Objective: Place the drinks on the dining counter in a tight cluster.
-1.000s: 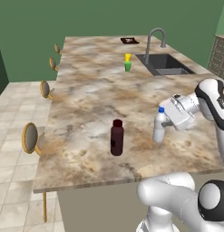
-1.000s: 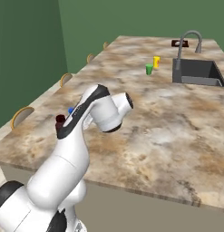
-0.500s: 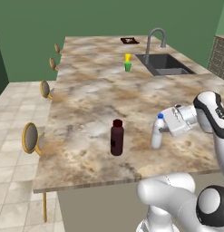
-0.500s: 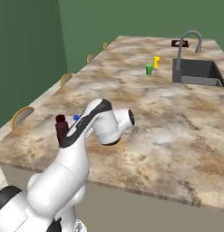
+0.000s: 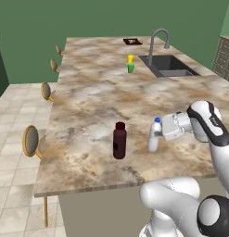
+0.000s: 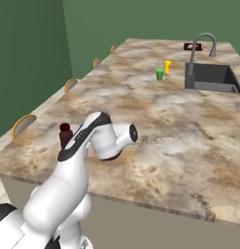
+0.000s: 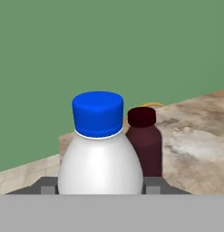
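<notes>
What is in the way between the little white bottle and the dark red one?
Nothing visible. The gripper holds the white bottle upright, low over the dining counter. Only bare stone lies between it and the dark red bottle. The green and yellow cups stand far off by the sink.

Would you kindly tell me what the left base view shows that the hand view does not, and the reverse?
Left base view alone: the sink, the curved faucet, the small green and yellow cups and the stools along the dining counter. Hand view alone: the blue cap close up, filling the foreground. Both: the white bottle gripped in the fingers, with the maroon bottle beside it, apart.
</notes>
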Available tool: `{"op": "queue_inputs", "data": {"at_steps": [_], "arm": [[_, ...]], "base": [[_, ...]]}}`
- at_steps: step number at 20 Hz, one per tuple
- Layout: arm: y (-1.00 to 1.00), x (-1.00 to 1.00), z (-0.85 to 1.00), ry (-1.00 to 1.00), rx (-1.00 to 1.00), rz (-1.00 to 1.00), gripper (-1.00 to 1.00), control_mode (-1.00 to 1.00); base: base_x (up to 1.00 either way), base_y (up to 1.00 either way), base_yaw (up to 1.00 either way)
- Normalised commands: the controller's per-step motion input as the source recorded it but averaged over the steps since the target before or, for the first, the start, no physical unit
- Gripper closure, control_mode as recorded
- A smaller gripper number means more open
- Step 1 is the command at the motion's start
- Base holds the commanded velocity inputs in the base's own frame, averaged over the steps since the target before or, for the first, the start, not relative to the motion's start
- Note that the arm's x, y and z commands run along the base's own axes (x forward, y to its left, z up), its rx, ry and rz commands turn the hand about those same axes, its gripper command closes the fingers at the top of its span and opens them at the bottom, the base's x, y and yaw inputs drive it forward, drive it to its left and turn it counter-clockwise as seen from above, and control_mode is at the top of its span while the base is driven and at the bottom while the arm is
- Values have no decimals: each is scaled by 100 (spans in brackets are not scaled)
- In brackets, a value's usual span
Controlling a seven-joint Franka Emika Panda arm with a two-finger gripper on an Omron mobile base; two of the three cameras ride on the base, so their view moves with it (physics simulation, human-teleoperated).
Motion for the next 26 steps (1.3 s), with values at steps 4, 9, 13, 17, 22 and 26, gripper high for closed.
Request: {"op": "queue_inputs", "data": {"at_steps": [4,9,13,17,22,26], "arm": [[5,0,-14,-1,0,0,100,-100],[9,5,-3,-2,-4,0,100,-100],[14,20,0,0,-4,0,100,-100],[17,18,0,0,-2,0,100,-100],[11,12,-3,0,-1,0,100,-100],[2,0,-21,0,0,0,100,-100]], "base": [[0,0,0],[0,0,0],[0,0,0],[0,0,0],[0,0,0],[0,0,0]]}}
